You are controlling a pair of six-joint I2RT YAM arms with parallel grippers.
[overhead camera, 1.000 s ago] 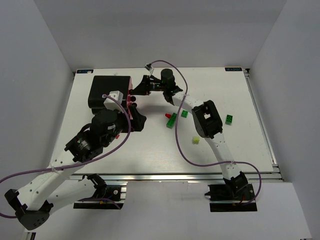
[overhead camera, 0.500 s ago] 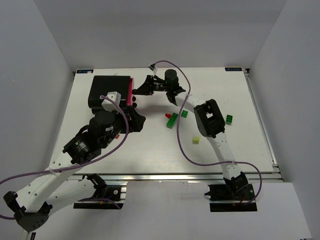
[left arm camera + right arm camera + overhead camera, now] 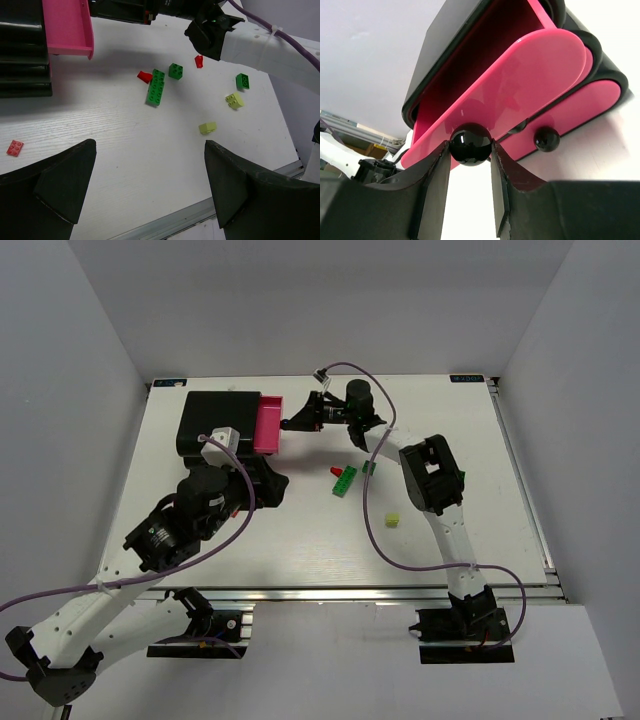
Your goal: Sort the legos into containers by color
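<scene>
My right gripper (image 3: pixel 470 146) is shut on the round black knob (image 3: pixel 470 144) of the top pink drawer (image 3: pixel 268 423), which stands pulled out to the right of the black cabinet (image 3: pixel 215 418). Legos lie on the white table right of the cabinet: a long green strip (image 3: pixel 156 87), a small red one (image 3: pixel 144 76) touching it, two green bricks (image 3: pixel 175 71) (image 3: pixel 243 81), another red (image 3: pixel 199 61), two pale yellow (image 3: pixel 207 128) (image 3: pixel 234 100) and a flat red one (image 3: pixel 15 148). My left gripper (image 3: pixel 149 150) hovers open over bare table nearer the front edge, holding nothing.
Two lower pink drawers (image 3: pixel 580 107) stay closed, one with its knob (image 3: pixel 546 138) showing. The right arm (image 3: pixel 432 480) reaches across the table's middle above the legos. The table's metal front rail (image 3: pixel 165 225) runs well in front of the left gripper.
The right gripper has moved to the right with the knob in it, and the top pink drawer has slid out of the cabinet. The left arm has barely shifted.
</scene>
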